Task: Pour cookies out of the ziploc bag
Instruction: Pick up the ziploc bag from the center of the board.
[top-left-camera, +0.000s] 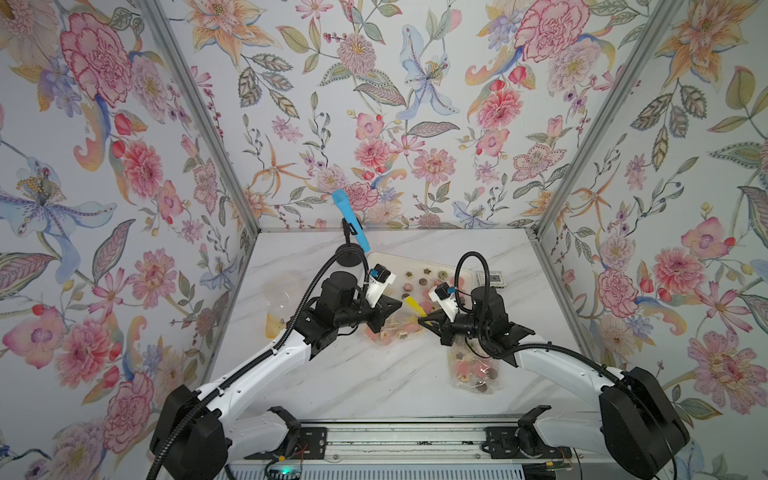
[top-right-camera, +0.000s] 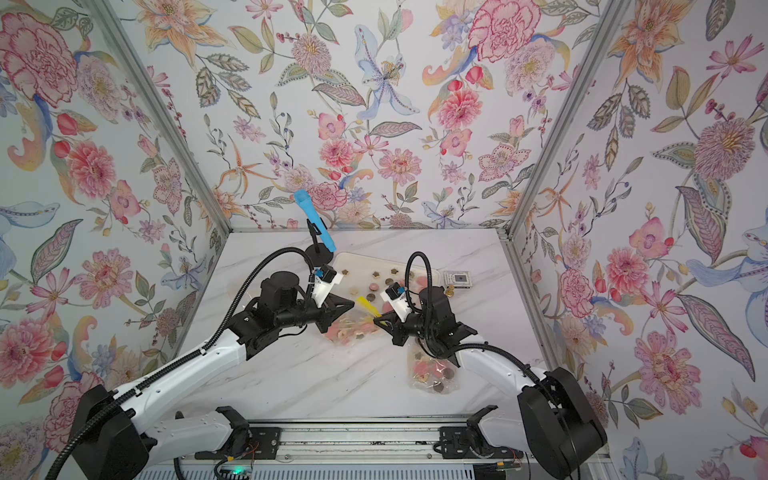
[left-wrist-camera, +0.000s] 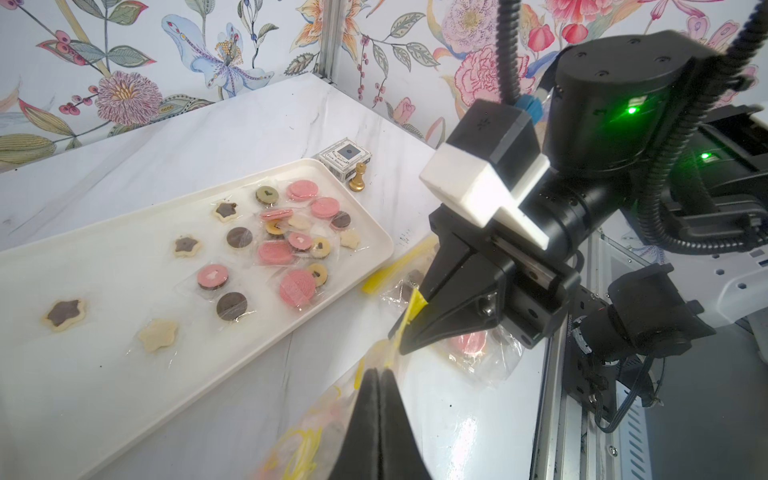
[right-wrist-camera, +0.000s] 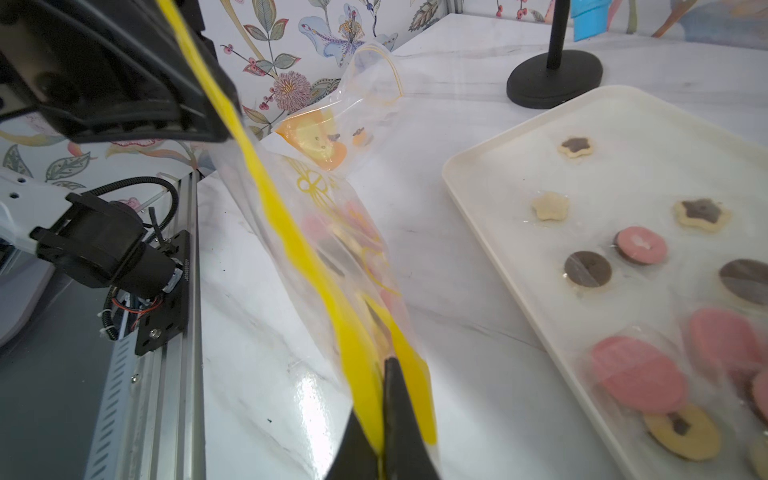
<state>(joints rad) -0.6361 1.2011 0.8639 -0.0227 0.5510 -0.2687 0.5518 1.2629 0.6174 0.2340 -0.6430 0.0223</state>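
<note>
Left gripper (top-left-camera: 400, 307) and right gripper (top-left-camera: 420, 321) each pinch the bag (top-left-camera: 388, 332) at its zip (right-wrist-camera: 266, 195); part them gently, mouth toward the tray (top-left-camera: 395, 264) at 12 o'clock

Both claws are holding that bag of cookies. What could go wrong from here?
1. The ziploc bag hangs over the marble table beside the tray, so cookies might spill onto the table if it tips here.
2. The left gripper and right gripper each pinch only the thin yellow zip strip; the loaded bag could slip out.
</note>
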